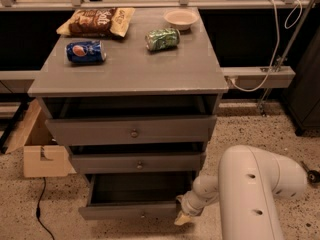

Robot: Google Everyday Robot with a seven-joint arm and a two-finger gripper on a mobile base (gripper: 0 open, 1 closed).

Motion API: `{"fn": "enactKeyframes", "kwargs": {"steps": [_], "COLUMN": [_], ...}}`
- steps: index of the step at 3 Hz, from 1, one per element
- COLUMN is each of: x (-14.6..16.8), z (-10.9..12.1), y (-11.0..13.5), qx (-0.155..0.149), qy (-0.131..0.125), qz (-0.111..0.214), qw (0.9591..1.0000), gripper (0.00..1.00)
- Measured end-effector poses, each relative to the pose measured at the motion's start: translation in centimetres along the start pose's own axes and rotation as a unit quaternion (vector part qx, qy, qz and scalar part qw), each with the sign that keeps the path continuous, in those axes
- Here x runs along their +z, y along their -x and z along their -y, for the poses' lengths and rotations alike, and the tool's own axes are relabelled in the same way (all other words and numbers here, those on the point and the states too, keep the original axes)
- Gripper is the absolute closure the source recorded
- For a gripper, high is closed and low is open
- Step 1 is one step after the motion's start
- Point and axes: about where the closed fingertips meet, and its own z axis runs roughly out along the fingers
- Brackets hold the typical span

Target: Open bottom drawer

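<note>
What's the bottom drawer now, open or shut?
Open: the bottom drawer stands pulled out, its dark inside showing. The gripper is by its right front corner.

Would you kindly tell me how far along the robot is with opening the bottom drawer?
Mostly done: the bottom drawer stands pulled out, its dark inside showing below the middle drawer. In hand: the gripper sits low at that drawer's right front corner; contact cannot be told. Left: probably little, perhaps a further pull and then taking the arm away.
</note>
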Motion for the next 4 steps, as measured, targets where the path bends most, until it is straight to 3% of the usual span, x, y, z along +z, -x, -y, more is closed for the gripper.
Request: {"fn": "enactKeyframes", "kwargs": {"steps": [1, 2, 4], "x": [-0.4, -0.3, 0.6], "z": [-0.9, -0.9, -3.8], "y": [-0.4, -0.4, -0.5], "qx": [0.011, 0.012, 0.031], "qy": [0.001, 0.002, 0.017], "qz": [-0.002, -0.002, 0.016], "qw": [0.9999, 0.9999, 0.9992], "gripper": [0.73, 0.96, 1.0]}}
